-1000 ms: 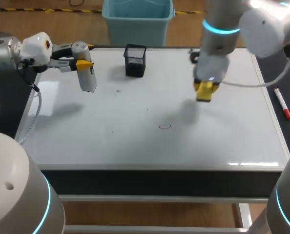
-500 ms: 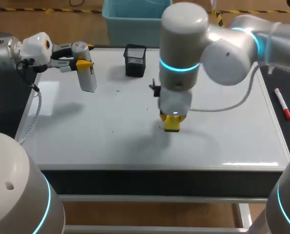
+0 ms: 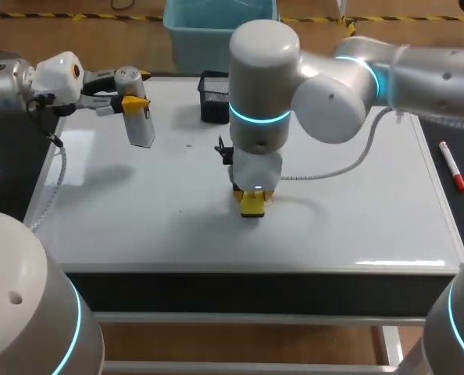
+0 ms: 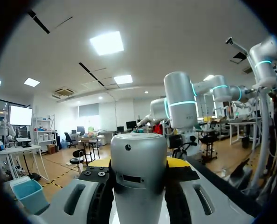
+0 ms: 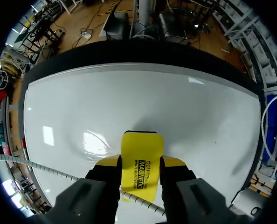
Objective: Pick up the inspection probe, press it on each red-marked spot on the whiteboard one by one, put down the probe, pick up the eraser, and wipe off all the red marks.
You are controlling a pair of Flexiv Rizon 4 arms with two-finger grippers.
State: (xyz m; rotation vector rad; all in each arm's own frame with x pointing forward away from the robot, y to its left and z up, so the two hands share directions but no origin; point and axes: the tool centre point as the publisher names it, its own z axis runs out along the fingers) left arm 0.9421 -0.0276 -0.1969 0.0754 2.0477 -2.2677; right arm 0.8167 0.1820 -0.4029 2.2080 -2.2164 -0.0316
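Note:
The inspection probe, a silver-grey cylinder, hangs above the whiteboard's back left corner, with my left gripper shut on it. In the left wrist view the probe fills the space between the fingers of the left gripper. My right gripper is shut on the yellow eraser, which is down on the board near its middle. In the right wrist view the eraser sticks out ahead of the right gripper onto the white board. A bit of the red mark shows at the eraser's right edge; the eraser covers the rest.
A black mesh holder stands at the board's back, partly behind my right arm. A red marker lies off the board's right edge. A few tiny dark specks dot the board left of the eraser.
My right arm has swept left and toward the front with the eraser, coming down over the faint red ring near the board's middle. The left arm and probe have stayed put.

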